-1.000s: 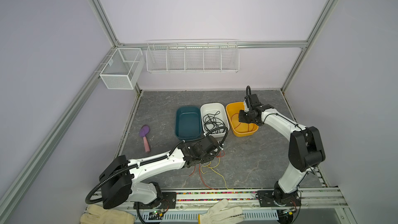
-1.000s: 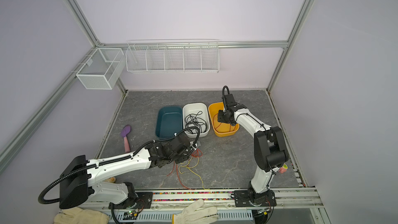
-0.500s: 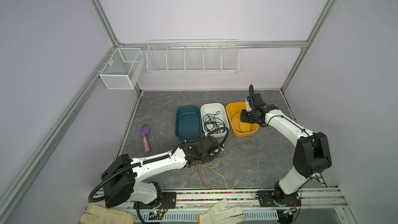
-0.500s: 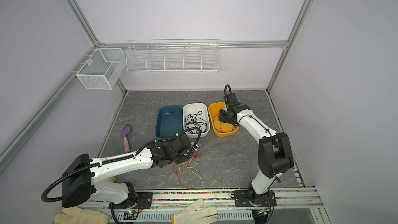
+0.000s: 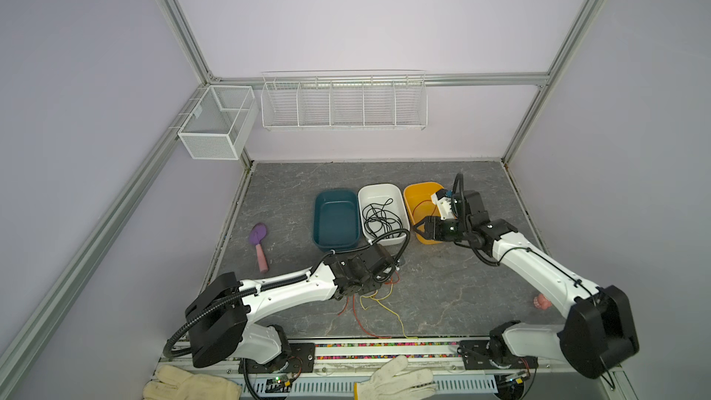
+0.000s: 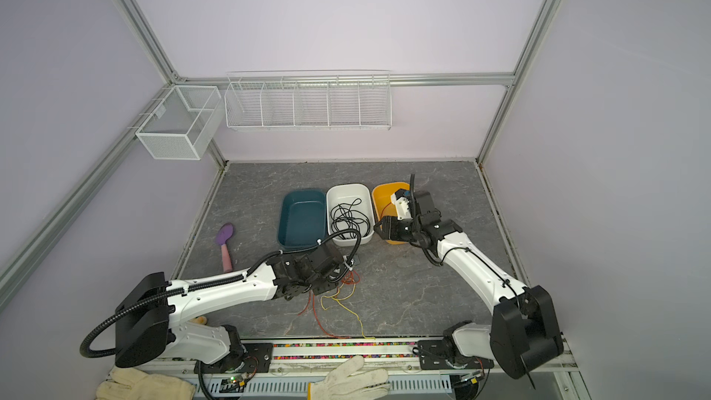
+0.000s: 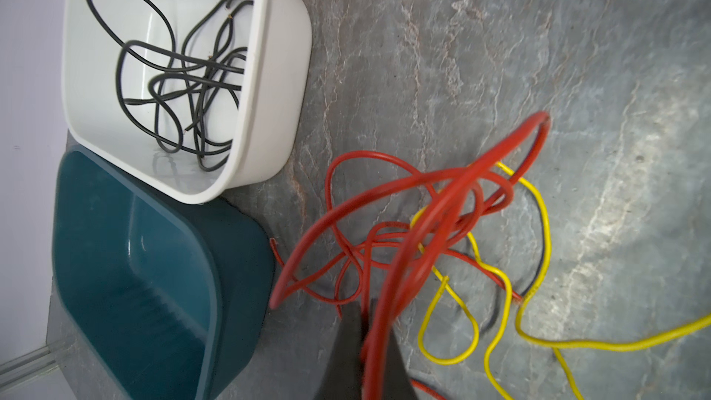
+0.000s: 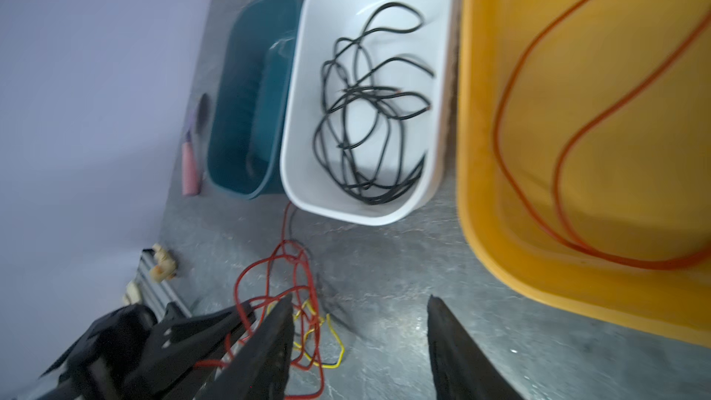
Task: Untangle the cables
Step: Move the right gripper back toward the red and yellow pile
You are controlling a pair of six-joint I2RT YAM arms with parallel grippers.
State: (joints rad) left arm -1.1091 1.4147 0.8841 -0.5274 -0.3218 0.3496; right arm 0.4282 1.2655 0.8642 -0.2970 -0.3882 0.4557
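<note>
Right gripper (image 5: 420,227) has drawn back from over the yellow bin (image 5: 422,186) to its near rim, at centre right of both top views. Its jaws now stand spread and empty. One red cable (image 8: 497,125) lies loose in that bin. Left gripper (image 7: 365,307), below centre, is pressed together, pinching a red strand (image 7: 388,302) of the tangled cables (image 5: 375,296) on the bench (image 5: 442,282). Black cables (image 5: 379,219) lie in the white bin (image 5: 381,187).

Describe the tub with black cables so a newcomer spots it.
On the grey table, three tubs sit in a row. Pick the middle, white tub. Only it holds black cables; the teal tub is empty, the yellow tub holds a red cable.
</note>
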